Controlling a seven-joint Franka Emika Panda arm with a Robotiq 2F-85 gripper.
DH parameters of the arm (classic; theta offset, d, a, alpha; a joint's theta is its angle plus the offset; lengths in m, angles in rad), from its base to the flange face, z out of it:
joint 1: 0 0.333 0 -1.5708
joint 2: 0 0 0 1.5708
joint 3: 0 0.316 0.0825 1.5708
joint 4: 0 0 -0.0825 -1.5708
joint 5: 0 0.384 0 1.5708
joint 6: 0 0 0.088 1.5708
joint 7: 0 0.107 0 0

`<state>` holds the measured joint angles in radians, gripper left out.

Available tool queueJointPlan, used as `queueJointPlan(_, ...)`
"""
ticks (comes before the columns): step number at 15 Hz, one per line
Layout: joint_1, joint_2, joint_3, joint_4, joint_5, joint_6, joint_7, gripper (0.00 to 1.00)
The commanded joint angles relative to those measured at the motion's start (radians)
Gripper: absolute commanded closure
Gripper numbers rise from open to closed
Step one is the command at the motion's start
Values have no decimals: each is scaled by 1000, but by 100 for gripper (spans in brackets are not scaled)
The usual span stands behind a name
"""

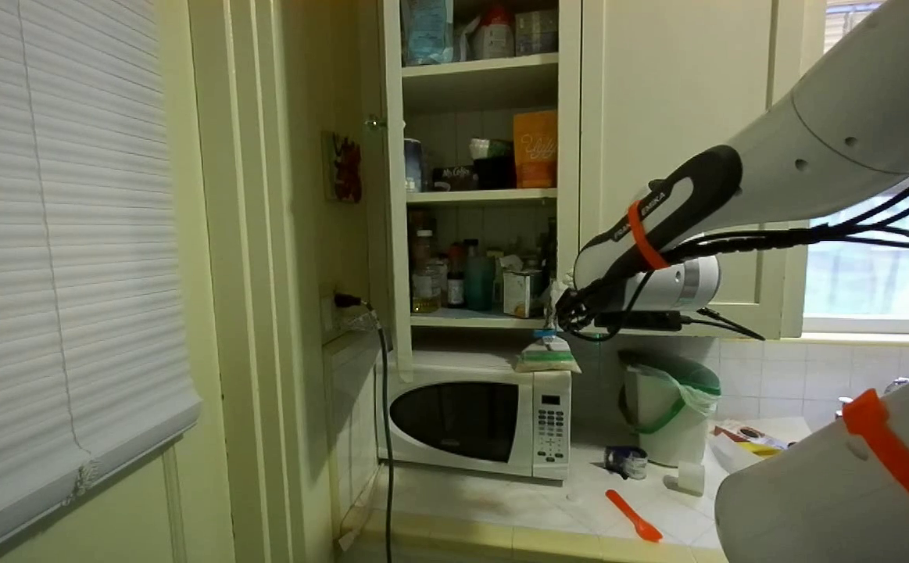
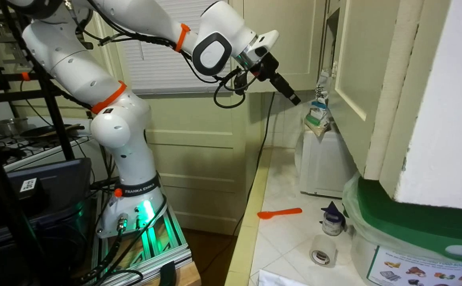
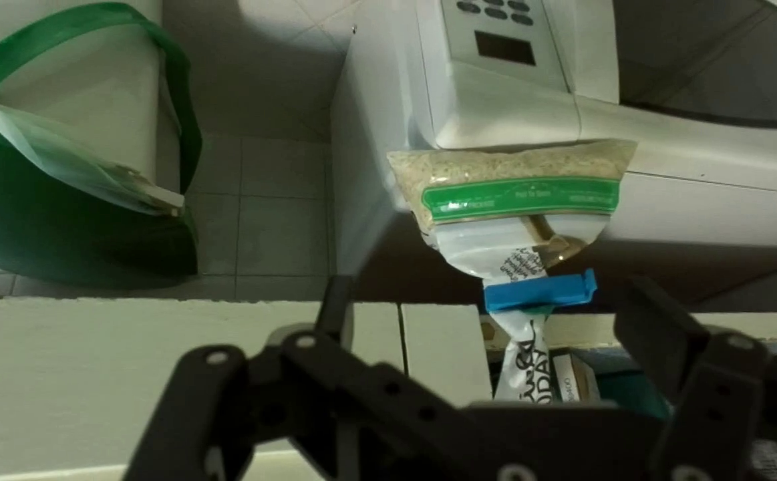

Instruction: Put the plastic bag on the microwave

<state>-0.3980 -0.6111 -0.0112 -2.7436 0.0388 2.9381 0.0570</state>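
The plastic bag (image 1: 548,358) is clear and white with a green band, grain-like contents and a blue clip. It rests upright on the top front corner of the white microwave (image 1: 462,463), by the control panel side. An exterior view also shows the bag (image 2: 317,118) on the microwave (image 2: 321,171). My gripper (image 2: 295,99) is apart from the bag, with a gap between them. In the wrist view my gripper (image 3: 496,310) is open, its fingers on either side of the bag's clipped neck (image 3: 525,354) without touching it. The lower neck is hidden behind the gripper body.
An open cabinet with shelves (image 1: 481,195) of jars and boxes hangs above the microwave. Its door (image 2: 358,79) stands close to the bag. A green-lidded bin (image 2: 417,222), an orange spoon (image 1: 632,516) and a tape roll (image 2: 323,251) are on the counter. A black cable (image 1: 386,438) hangs beside the microwave.
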Motion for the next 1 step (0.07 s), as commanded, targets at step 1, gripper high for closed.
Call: queueJointPlan(1, 12, -1, -17, 1, -29, -1, 19, 0)
